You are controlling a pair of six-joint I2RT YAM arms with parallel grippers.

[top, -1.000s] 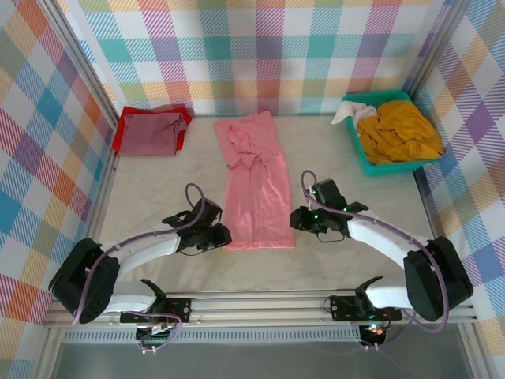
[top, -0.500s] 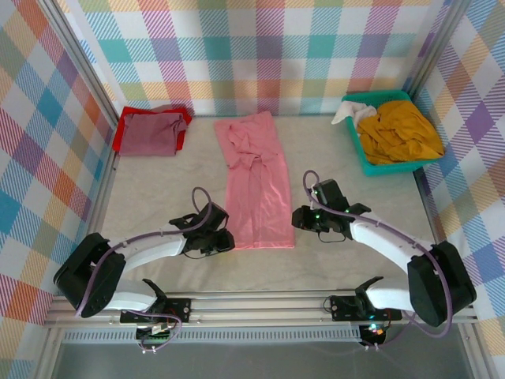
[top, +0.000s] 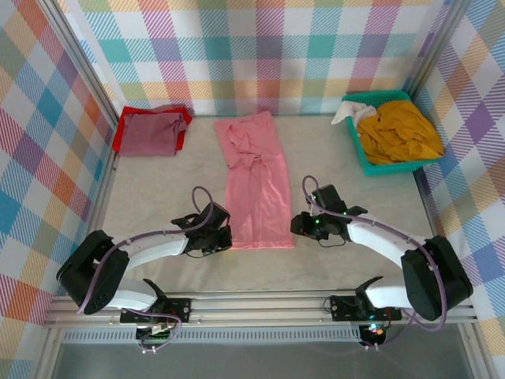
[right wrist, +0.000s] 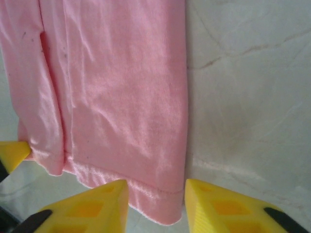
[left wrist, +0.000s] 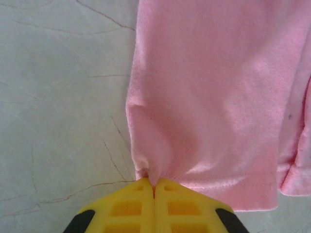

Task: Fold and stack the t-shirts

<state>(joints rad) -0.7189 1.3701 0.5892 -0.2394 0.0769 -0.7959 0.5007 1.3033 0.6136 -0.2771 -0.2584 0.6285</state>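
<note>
Cloth first: salmon-pink t-shirt [top: 256, 185] laid as a long narrow strip down the middle of the table [top: 158, 189], hem end nearest the arms, far end rumpled, close to the back wall. Long edges fairly straight, with a lengthwise fold line showing in the right wrist view.

Left gripper [top: 223, 237] low at the near-left hem corner, yellow fingers [left wrist: 126, 208] pressed together on a pinch of pink hem, the cloth puckered into creases just above the tips. Stitched hem running off to the right along the bottom of that view.

Right gripper [top: 298, 227] low at the near-right hem corner, jaws apart, yellow fingers [right wrist: 87, 208] either side of the corner: one over pink cloth, the other over bare table. Cannot tell whether either tip touches the cloth.

Open room: bare pale tabletop on both sides of the strip, slightly wider on the right out to the checked wall [top: 55, 158]; a band of bare surface between the hem and the metal rail [top: 260, 304] at the near edge.

Far-left corner taken by a folded maroon t-shirt [top: 150, 133] lying on a red t-shirt [top: 118, 140], hard against the wall. Far-right corner taken by a teal basket [top: 371, 166] with a mustard-yellow t-shirt [top: 398, 130] heaped in it and a white cloth [top: 346, 114] at its far-left corner, well apart from the pink strip.
</note>
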